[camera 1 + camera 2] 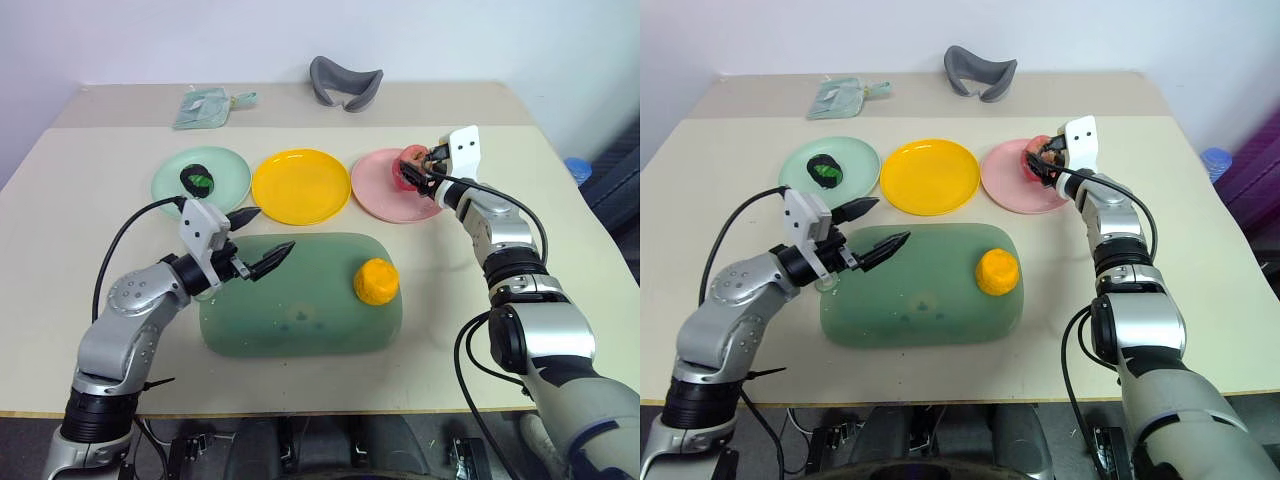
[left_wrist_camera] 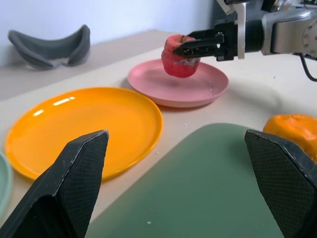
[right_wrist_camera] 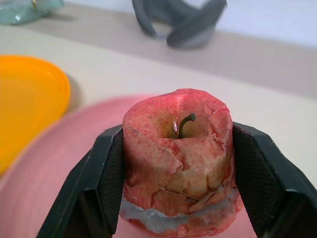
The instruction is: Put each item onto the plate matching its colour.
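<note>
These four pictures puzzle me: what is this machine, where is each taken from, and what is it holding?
It is a two-armed robot at a table. Two pictures come from its head, one from each wrist. Three plates lie there: a green plate carrying a dark green item, a bare yellow plate and a pink plate. An orange fruit sits on a green mat. The right gripper clasps a red apple over the pink plate. The left gripper is open with nothing in it.

My head pair looks forward and down over the table (image 1: 90,160) — nearly identical coverage; my left wrist camera faces right, sharing the pink plate (image 2: 178,84) with my close-in right wrist camera.
</note>
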Controlling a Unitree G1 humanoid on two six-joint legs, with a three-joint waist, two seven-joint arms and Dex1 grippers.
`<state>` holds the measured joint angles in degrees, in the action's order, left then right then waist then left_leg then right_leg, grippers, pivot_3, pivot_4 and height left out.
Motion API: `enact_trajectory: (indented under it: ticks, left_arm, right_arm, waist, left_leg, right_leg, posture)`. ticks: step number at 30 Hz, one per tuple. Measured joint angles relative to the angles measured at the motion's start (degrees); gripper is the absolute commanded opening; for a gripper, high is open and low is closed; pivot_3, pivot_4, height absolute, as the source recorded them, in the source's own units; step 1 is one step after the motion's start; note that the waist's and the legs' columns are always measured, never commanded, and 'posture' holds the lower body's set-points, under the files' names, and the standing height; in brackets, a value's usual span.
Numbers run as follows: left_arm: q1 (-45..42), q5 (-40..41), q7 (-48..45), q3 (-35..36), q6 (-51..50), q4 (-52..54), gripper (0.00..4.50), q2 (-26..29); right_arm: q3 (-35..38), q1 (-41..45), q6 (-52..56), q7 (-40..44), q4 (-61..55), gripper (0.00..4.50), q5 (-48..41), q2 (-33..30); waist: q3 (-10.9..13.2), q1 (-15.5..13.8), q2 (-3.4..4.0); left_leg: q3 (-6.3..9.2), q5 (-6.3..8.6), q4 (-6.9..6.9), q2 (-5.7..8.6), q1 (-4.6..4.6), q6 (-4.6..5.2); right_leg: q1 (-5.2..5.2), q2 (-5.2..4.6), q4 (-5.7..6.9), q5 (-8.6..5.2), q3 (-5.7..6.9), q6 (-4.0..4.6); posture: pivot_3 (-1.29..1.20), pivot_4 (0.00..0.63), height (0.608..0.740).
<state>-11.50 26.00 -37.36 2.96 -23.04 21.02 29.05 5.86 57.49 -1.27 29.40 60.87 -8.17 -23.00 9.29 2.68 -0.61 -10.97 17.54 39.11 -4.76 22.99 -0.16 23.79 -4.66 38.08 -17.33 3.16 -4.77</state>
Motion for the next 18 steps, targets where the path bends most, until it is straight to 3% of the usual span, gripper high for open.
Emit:
enact_trajectory:
  ticks: [2,8,13,18]
  left_arm:
    - [0.12,-0.47,0.16,-0.03,0.02,-0.03,4.5,-0.06]
    - [0.49,-0.48,-1.29,-0.02,0.19,-0.09,4.5,0.19]
    - [0.62,-0.39,-4.06,-0.03,0.36,-0.19,4.5,1.01]
    - [0.51,0.11,-6.82,-0.86,0.88,-0.7,4.5,0.85]
  right_arm:
    - [0.08,0.0,-0.72,0.6,0.61,4.46,0.09,0.0]
    - [0.16,-0.27,-2.0,2.65,-2.52,4.46,0.11,-0.33]
    - [0.27,-7.56,2.51,8.59,-20.37,4.46,-2.74,-3.74]
    - [0.33,-21.92,16.65,16.81,-45.03,4.46,-10.62,-8.8]
  waist:
    - [0.0,-0.05,0.0]
    - [0.0,-0.18,0.01]
    - [0.0,-0.59,0.01]
    - [0.0,-0.91,0.01]
  left_leg:
    - [0.01,0.0,0.01,0.0,0.0,0.0]
    - [0.05,0.0,0.03,0.0,0.02,0.0]
    - [0.13,0.0,0.05,0.0,0.06,0.0]
    - [0.16,0.0,0.06,0.0,0.06,0.0]
  right_leg:
    - [0.0,-0.01,0.0,0.0,0.0,0.0]
    - [0.0,-0.02,0.0,0.0,0.0,-0.01]
    - [-0.02,-0.03,-0.01,0.0,0.02,-0.01]
    - [-0.01,-0.02,0.0,0.0,0.02,-0.01]
  posture:
    - [0.0,0.15,0.74]
    - [0.0,0.15,0.74]
    - [0.0,0.15,0.74]
    - [0.0,0.15,0.74]
